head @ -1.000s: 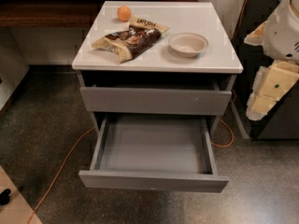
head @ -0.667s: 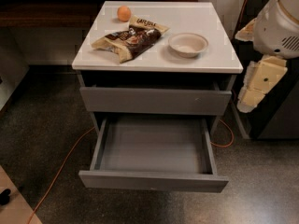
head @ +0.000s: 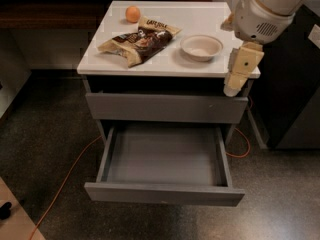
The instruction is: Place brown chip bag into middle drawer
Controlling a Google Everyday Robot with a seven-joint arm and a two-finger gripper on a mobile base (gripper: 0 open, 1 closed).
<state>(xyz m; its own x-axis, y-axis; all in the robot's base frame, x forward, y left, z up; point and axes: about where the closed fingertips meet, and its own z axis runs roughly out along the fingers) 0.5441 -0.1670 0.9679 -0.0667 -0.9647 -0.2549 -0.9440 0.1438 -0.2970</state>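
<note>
The brown chip bag (head: 139, 40) lies flat on the white cabinet top (head: 200, 14), left of centre, with tan ends and a dark brown middle. The middle drawer (head: 165, 193) is pulled open below the shut grey drawer front (head: 166, 108); its grey floor has nothing on it. My gripper (head: 236, 81) hangs from the white arm at the cabinet's front right corner, to the right of the bowl and well apart from the bag. It holds nothing that I can see.
A small orange ball (head: 132, 13) sits behind the bag. A round off-white bowl (head: 201, 47) stands to the right of the bag. A dark cabinet (head: 295, 84) stands close on the right. An orange cable (head: 70, 171) runs across the floor on the left.
My arm has swung left from beside the cabinet, so the gripper now hangs over its front right corner. The bag, bowl, ball and drawer have not moved.
</note>
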